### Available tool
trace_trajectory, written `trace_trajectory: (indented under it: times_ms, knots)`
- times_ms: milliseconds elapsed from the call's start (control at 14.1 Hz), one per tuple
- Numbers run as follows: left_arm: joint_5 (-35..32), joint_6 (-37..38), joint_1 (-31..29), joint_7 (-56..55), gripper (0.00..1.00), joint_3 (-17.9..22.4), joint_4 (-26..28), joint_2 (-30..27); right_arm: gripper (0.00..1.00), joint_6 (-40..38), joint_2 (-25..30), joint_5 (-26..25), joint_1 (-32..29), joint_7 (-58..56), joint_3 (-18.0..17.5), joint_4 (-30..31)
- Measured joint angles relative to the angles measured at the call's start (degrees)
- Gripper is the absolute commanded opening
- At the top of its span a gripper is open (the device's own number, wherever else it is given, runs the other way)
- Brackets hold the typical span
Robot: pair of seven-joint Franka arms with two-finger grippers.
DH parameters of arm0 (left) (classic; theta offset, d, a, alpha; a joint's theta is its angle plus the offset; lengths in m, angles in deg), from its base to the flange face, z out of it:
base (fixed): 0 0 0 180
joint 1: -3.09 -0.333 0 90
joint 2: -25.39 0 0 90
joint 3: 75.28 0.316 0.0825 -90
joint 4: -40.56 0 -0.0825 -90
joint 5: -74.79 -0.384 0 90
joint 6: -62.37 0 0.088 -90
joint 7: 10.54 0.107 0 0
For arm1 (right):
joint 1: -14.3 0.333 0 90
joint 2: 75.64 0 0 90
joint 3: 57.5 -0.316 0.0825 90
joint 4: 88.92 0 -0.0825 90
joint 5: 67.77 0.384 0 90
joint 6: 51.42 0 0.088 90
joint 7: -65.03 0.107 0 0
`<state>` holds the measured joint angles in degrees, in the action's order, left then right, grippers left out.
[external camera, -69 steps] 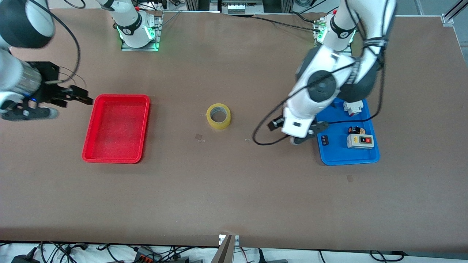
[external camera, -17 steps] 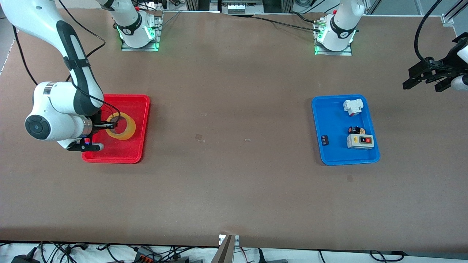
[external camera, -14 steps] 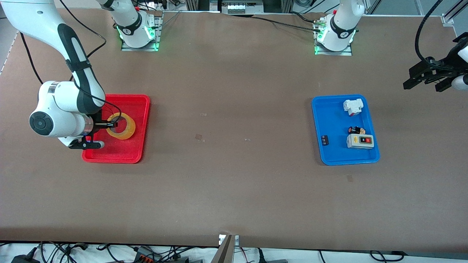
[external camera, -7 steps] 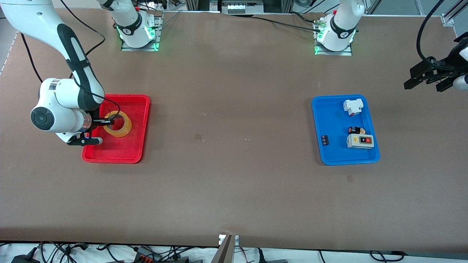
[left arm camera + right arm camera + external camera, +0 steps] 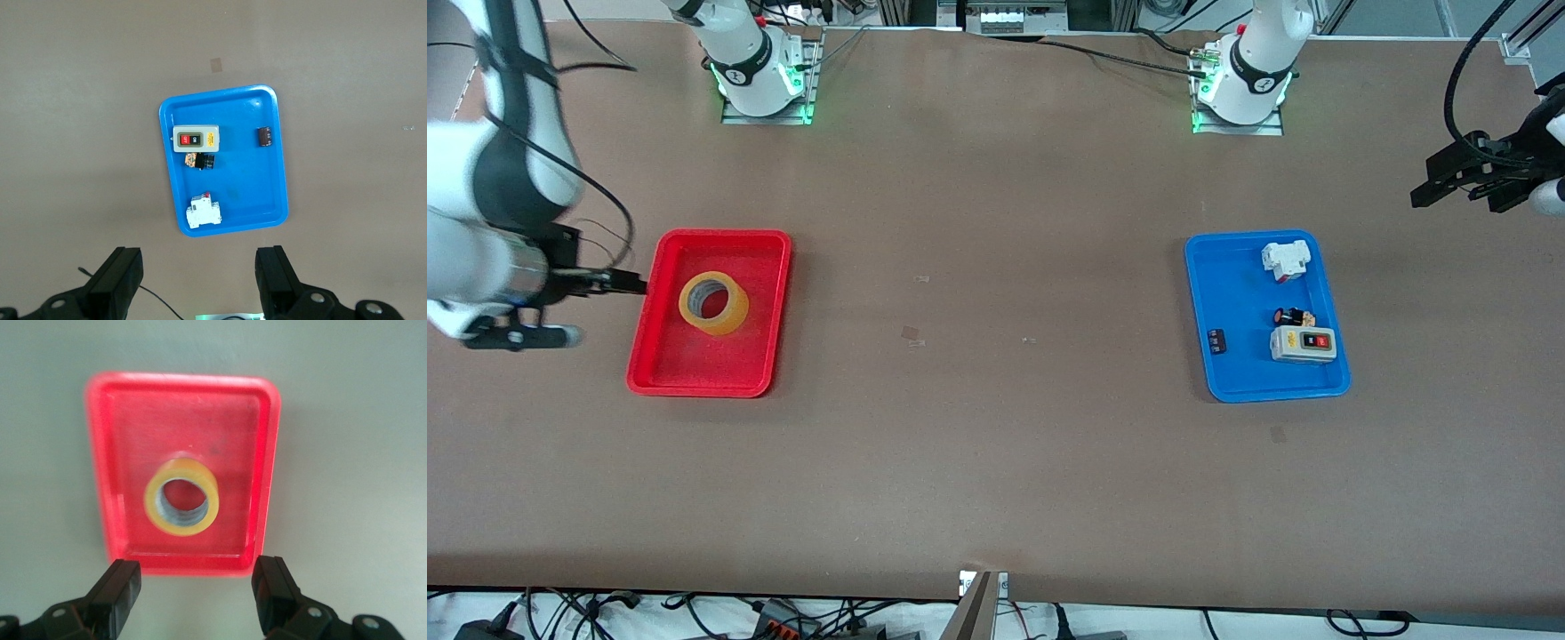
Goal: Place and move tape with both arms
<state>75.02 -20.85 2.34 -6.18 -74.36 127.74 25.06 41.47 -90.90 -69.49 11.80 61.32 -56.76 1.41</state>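
The right tool [image 5: 618, 283] hangs over the counter [image 5: 996, 444] just beside the red tray [image 5: 769, 307], at the right arm's end, fingers spread apart and carrying nothing. The tape [image 5: 713, 303] lies flat in the red tray, near its middle, free of any grip; the right wrist view shows it [image 5: 181, 495] ringed by bare tray floor. The left tool [image 5: 1463, 180] waits high at the left arm's end, released and empty, above the counter beside the blue tray [image 5: 1232, 284] with its switch box [image 5: 1303, 343]. Judged from this, the placing looks done: the tape sits in a tray. Little appears left beyond parking the arms.
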Motion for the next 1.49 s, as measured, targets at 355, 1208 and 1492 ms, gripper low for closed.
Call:
trace_trajectory:
  times_ms: [355,1208,1492]
  knots:
    - [0.0,0.1,-0.2,0.0,1.0,0.1,0.0,0.9,1.0,-5.4,-0.5,1.6,0.3,-0.8,-0.1,-12.7]
    - [0.1,0.1,0.0,0.0,1.0,-0.3,-0.2,1.0,1.0,-2.5,-1.7,1.6,5.7,-0.1,4.6,-16.2]
    - [0.1,0.1,0.0,0.0,1.0,-0.3,-0.2,1.0,1.0,-2.3,-1.2,1.6,3.7,-0.1,3.6,-16.1]
